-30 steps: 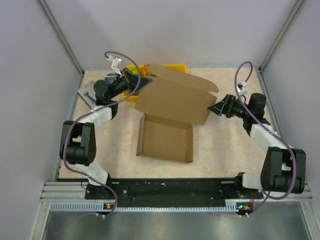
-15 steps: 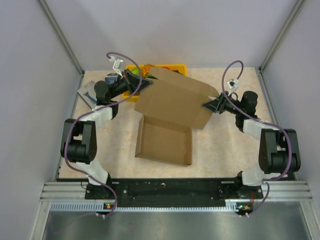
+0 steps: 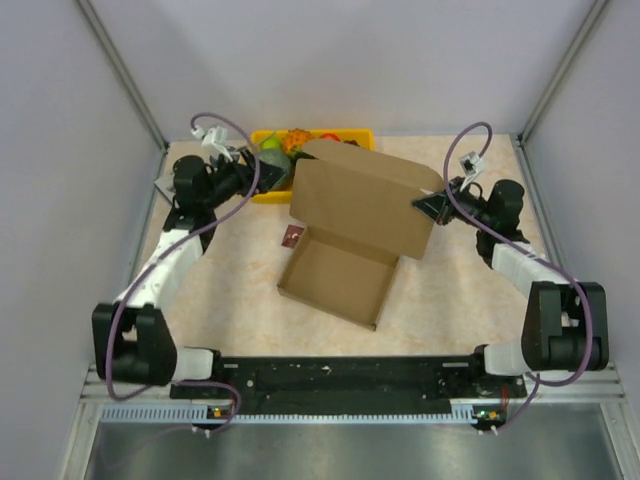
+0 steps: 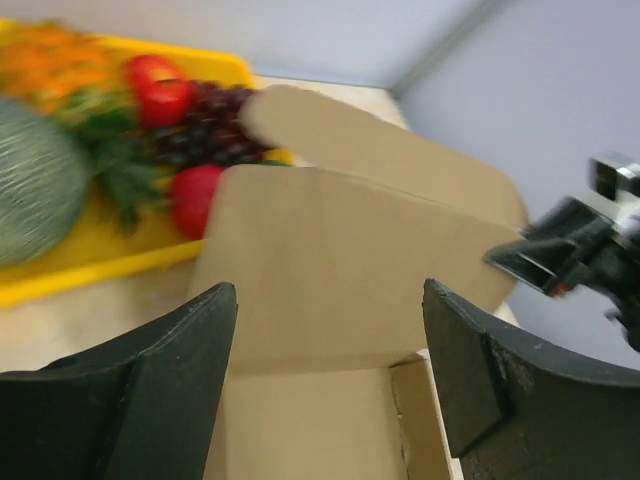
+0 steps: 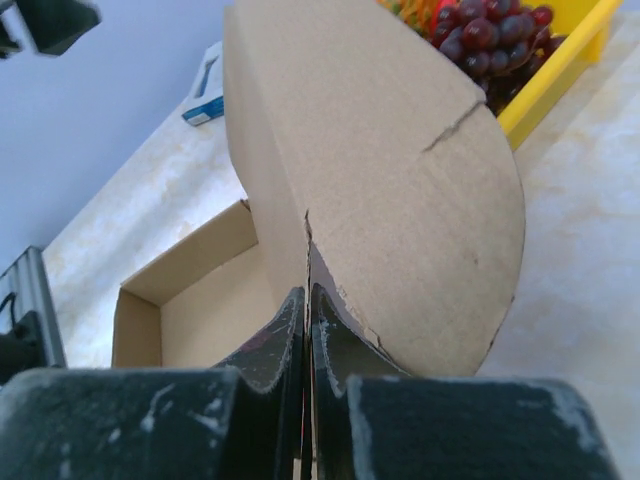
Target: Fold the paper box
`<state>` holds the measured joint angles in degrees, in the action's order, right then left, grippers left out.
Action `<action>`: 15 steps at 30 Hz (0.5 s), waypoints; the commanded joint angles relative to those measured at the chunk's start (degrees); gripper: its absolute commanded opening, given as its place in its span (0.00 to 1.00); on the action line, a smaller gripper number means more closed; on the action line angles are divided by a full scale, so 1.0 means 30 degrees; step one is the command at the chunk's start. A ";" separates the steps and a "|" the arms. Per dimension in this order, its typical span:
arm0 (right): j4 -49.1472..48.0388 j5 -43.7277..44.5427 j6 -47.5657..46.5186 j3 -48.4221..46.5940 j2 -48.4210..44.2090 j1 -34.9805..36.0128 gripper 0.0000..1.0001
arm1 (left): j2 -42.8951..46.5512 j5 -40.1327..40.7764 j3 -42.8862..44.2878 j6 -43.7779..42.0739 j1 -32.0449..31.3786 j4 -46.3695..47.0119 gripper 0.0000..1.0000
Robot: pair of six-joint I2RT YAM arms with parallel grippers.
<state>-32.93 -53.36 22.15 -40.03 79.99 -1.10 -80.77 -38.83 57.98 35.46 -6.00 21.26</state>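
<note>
Plainly, the paper box [image 3: 335, 285] sits in the middle of the table [image 3: 455, 295], its shallow base flat and open. Its lid [image 3: 365, 205] stands up at the far side, just in front of the yellow fruit tray [image 3: 262, 194]. The right gripper [image 5: 307, 295] is closed on the lid's right edge, pinching the thin rounded side flap. The left gripper [image 3: 245, 170] is spread wide with nothing in it, near the lid's left side but apart from it. Corrugated card like this should be light and stiff across each panel, bending readily only along its creases. A hard pinch at a flap tip could crumple or tear it. The empty base will probably skid on the smooth table, so take hold on both lid edges, close to the fold.
</note>
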 commanded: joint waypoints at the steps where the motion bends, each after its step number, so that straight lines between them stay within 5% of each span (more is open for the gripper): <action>1: 0.2009 0.0765 -0.2901 -0.1539 -0.1114 0.0163 0.00 | 0.4443 0.9422 -0.0692 -0.1889 0.0827 -1.0578 0.79; 5: 0.3439 0.0971 -0.3427 -0.2387 -0.1320 0.0251 0.00 | 0.5186 1.5397 -0.1043 -0.0895 0.1792 -1.9893 0.86; 8: 0.4323 0.1557 -0.4160 -0.2886 -0.1496 0.0895 0.00 | 0.4981 1.8353 -0.1365 -0.0045 0.3022 -2.2313 0.98; 12: 0.3599 0.1471 -0.3258 -0.2917 -0.1613 0.1012 0.00 | 0.5068 1.6617 -0.3294 0.2239 0.8838 -2.3902 0.98; 15: 0.3152 0.1118 -0.2900 -0.3032 -0.1700 0.1042 0.00 | 0.5565 1.6515 -0.3767 0.2798 1.0637 -2.3551 0.98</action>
<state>-20.43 -49.21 12.99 -46.30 77.19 1.28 -66.39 9.30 48.12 39.29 19.55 -44.64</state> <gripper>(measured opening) 0.008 0.977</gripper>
